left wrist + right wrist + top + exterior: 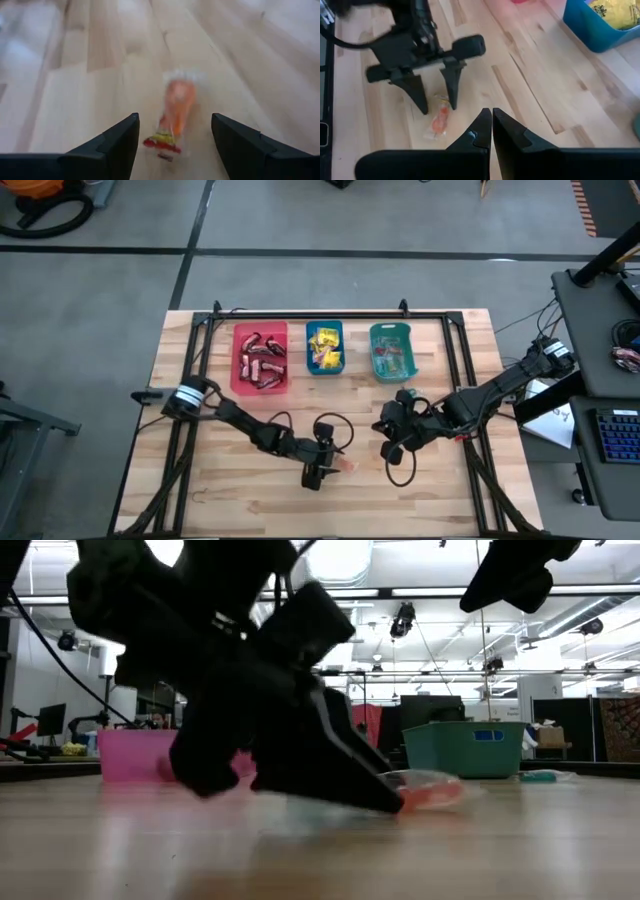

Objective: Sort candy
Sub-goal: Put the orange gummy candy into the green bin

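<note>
An orange candy [176, 116] in a clear wrapper lies flat on the bare wooden table [230, 485], at about 5 o'clock from the middle of the table in the high view, well apart from the bins; its wrapper has a red and yellow end that points toward the left wrist camera.

The left gripper [322, 473] stands over this candy with its fingers spread wide, one finger [117, 142] on each side of it, and the candy lies loose between them, not grasped; in the right wrist view the two dark fingers point down at the table with the candy [439, 121] just beside their tips. The left arm comes from 9 o'clock, reaches low across the table and bends down at the wrist.

The right gripper [492, 125] has its fingers pressed together with nothing between them; it hangs above the table at about 3 o'clock from the left gripper, near it, and its arm comes in from the table's 3 o'clock edge.

Along the 12 o'clock side stand three bins in a row: the red bin [260, 360] with dark brown-red bars, the blue bin [325, 348] with yellow packets, the teal bin [391, 352] with small pieces.
</note>
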